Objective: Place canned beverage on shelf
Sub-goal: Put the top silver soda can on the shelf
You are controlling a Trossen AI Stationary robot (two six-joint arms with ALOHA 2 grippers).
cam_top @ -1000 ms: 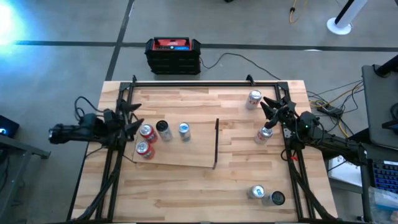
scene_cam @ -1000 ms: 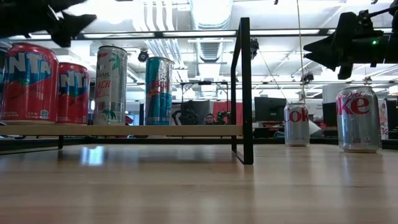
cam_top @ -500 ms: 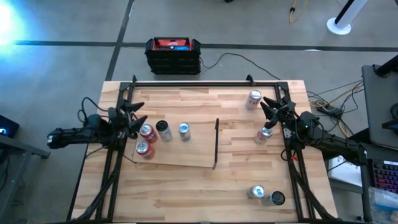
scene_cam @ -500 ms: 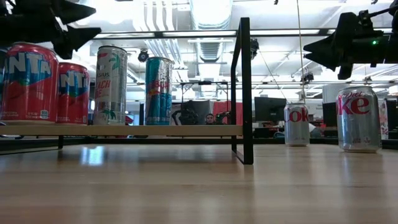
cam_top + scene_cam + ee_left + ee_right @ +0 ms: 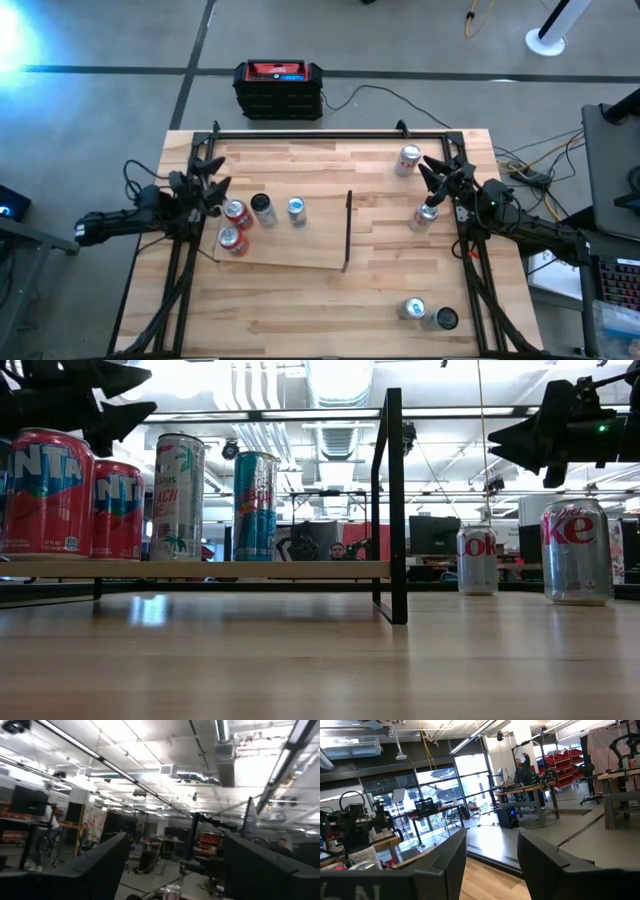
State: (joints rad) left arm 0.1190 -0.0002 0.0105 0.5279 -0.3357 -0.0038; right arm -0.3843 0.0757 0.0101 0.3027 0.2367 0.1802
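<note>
Cans are standing four strong on the shelf (image 5: 300, 250), the pale board raised above the desk (image 5: 300, 310) with its black upright bar (image 5: 348, 230) along the short edge nearest the desk's middle. Two red cans are sitting at the end away from that bar, one (image 5: 236, 213) farther back and the other (image 5: 231, 240) nearer the front edge; a silver can with a dark top (image 5: 262, 208) and a teal can (image 5: 296, 209) are standing beside them toward the bar. In the low view the same row is showing upright on the board: red can (image 5: 42, 493), red can (image 5: 118, 510), silver can (image 5: 179, 497), teal can (image 5: 256, 506).

The left claw (image 5: 212, 180) is hovering just above and beside the back red can, its fingers standing apart and grasping nothing. The right claw (image 5: 437, 176) is hanging at the desk's right side with its fingers partly open and empty, between a silver can (image 5: 408, 158) behind it and another silver can (image 5: 426, 215) in front of it. Two more cans (image 5: 413, 309) (image 5: 445, 319) are waiting near the desk's front right corner, touching or nearly so.
</note>
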